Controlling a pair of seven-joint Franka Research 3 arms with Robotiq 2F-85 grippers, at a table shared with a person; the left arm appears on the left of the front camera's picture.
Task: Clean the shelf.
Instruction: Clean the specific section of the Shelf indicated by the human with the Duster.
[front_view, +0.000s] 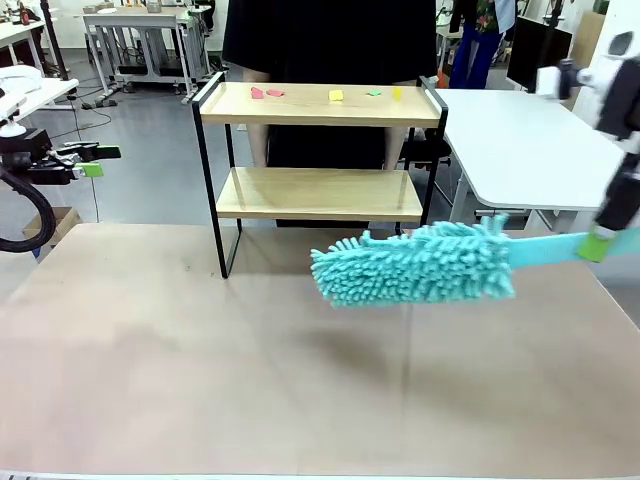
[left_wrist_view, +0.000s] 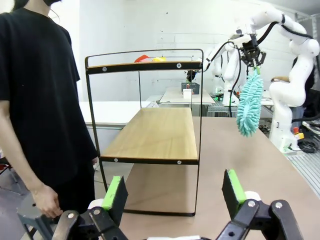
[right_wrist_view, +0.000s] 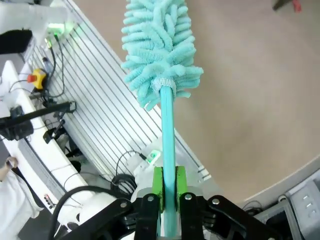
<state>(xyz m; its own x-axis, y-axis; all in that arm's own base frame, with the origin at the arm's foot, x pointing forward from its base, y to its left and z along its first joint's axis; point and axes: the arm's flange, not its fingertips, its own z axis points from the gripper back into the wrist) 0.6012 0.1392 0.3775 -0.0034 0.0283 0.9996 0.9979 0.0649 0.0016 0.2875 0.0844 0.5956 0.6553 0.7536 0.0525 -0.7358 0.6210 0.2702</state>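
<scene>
1. The right gripper (right_wrist_view: 169, 176) is clenched tight on the flat teal handle (right_wrist_view: 167, 125) of a duster. In the right wrist view its green pads (right_wrist_view: 157, 182) press on both sides of the handle.
2. In the front view, that right gripper (front_view: 603, 243) comes in at the right edge and grips the handle near its end.
3. The duster (front_view: 415, 265) reaches out to the left, roughly level. Its fluffy teal head hangs above the tan table (front_view: 200, 370) and throws a soft shadow on it.
4. The left wrist view shows the duster (left_wrist_view: 249, 105) off to the side of the shelf (left_wrist_view: 155, 132), with open air between head and black frame. They are not touching.
5. Over to the left gripper (left_wrist_view: 174, 189): it is released, jaws spread wide, nothing between its green pads (left_wrist_view: 114, 192), and it looks straight at the shelf's end.
6. In the front view the left gripper (front_view: 90, 160) sits at the far left edge, well apart from the shelf and the duster.
7. The shelf (front_view: 300, 105) stands upright on the table's far middle, two light wooden boards in a thin black frame.
8. Its top board carries small coloured scraps (front_view: 336, 95) in a loose row: pink, yellow and green.
9. Behind the shelf stands a person (front_view: 330, 40) in black. In the left wrist view the person (left_wrist_view: 40, 90) is beside the frame, with one hand (left_wrist_view: 45, 200) hanging low.
</scene>
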